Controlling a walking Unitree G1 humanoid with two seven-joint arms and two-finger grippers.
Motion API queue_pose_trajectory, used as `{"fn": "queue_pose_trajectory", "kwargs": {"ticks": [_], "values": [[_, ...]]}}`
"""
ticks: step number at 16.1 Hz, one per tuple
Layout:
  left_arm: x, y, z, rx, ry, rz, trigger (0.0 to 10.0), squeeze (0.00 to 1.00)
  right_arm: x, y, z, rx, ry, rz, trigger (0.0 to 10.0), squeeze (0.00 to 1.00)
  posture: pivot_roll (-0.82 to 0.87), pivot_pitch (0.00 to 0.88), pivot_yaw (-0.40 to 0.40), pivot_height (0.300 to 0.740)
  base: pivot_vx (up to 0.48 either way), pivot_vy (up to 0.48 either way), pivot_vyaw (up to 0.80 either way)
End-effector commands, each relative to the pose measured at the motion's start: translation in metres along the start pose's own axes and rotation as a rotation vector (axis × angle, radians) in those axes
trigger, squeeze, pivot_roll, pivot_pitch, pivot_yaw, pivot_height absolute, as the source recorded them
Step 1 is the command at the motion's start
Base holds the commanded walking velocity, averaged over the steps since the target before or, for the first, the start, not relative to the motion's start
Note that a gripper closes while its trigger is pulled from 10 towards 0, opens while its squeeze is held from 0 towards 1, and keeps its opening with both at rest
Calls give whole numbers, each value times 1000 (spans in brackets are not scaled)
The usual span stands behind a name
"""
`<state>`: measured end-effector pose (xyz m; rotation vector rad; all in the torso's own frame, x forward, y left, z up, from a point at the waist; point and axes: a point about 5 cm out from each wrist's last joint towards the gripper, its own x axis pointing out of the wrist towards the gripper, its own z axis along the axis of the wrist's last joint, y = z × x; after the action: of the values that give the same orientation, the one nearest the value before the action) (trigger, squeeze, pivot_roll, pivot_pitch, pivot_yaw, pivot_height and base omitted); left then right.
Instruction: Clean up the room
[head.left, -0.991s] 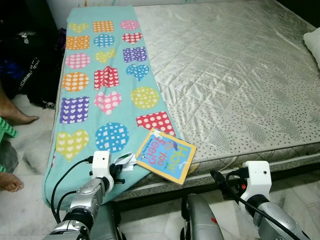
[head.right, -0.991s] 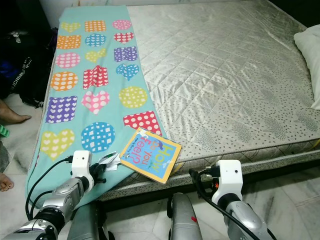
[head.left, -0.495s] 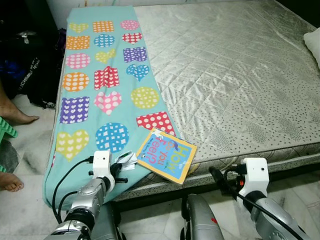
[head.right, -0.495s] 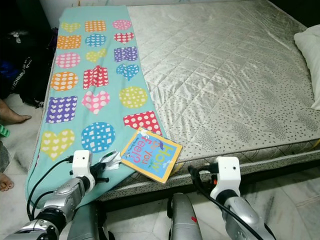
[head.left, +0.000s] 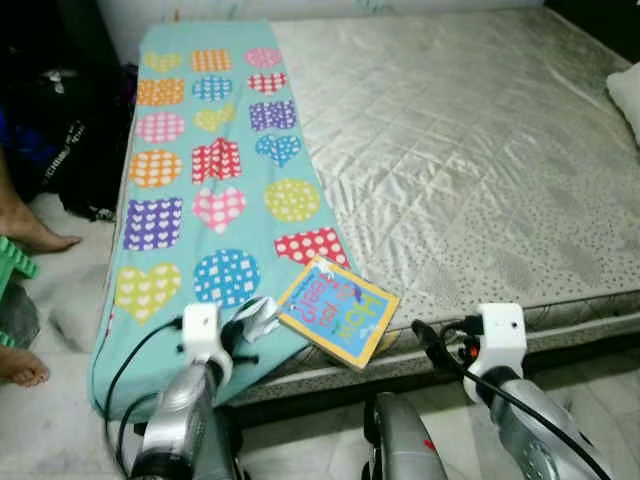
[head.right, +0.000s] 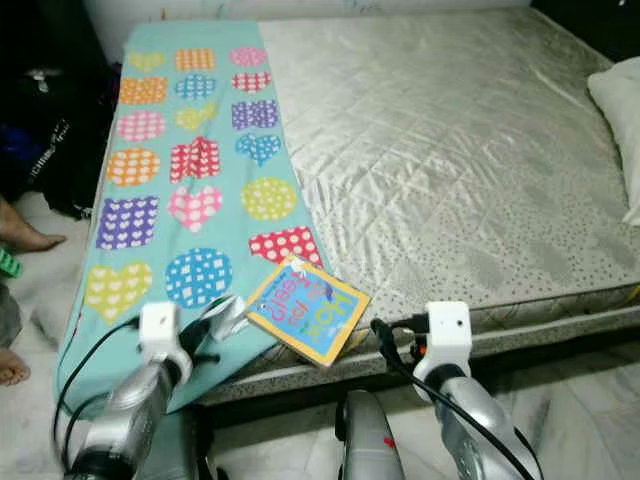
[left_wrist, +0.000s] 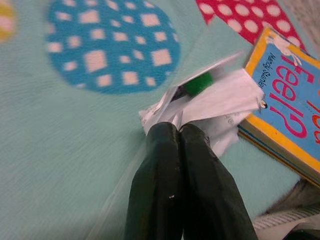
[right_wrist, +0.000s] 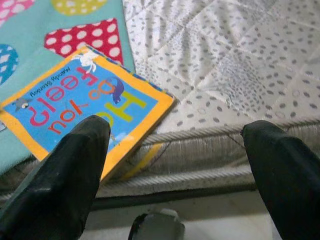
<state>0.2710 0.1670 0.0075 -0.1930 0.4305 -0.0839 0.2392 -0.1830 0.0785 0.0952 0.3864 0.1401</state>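
Since the earlier frame the left hand has lifted a little at the near edge of the bed, and the crumpled white wrapper it pinches has risen with it off the blanket; the camera has also tilted slightly, so the whole scene sits lower in the head views. The left hand's two black fingers are pressed together, clamped on the near corner of the wrapper, whose white folds and a small green patch fan out beyond the fingertips. Under and around that hand lies the teal blanket printed with dotted hearts and circles; a blue circle sits just beyond the hand.

Just beside the wrapper, on the side towards the other arm, lies the children's book with its blue cover and yellow border. It rests flat, partly on the blanket and partly on the silver quilted mattress, one corner reaching the bed's near edge.

The right hand hovers off the bed edge, its fingers spread wide apart and gripping nothing. The book lies ahead of it, nearer its one finger, and the mattress edge runs between the two fingertips. It touches neither.

A person's bare feet rest on the floor well off to the left hand's outer side.
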Motion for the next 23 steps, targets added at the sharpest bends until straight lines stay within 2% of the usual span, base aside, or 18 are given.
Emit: {"fn": "queue_pose_trajectory", "kwargs": {"ticks": [1,5,6,7,8,12,16,23], "values": [[-5,1,10,16,-31,20,0,0,5,0,-1,3,0,2,10000,0,-202,19,-14,603,0,0,0],[-55,3,31,93,-155,107,0,0,18,2,3,1,-33,13,10000,0,-150,0,-10,603,0,0,0],[-60,4,34,107,-164,116,0,0,22,2,5,1,-42,13,10000,0,-129,0,-13,603,0,0,0],[-74,9,42,162,-209,168,0,0,29,5,8,11,-61,17,10000,0,-109,0,-16,603,0,0,0],[-80,12,48,186,-237,201,0,0,33,8,9,15,-73,22,10000,0,-104,0,-17,603,0,0,0],[-81,8,63,199,-309,230,0,0,40,11,14,34,-113,19,10000,0,-103,0,-7,603,0,0,0],[-74,0,69,180,-344,213,0,0,46,11,19,39,-164,5,10000,0,-112,0,2,603,0,0,0],[-68,-1,68,196,-332,232,0,0,47,13,19,54,-188,16,10000,0,-112,0,1,603,0,0,0]]}}
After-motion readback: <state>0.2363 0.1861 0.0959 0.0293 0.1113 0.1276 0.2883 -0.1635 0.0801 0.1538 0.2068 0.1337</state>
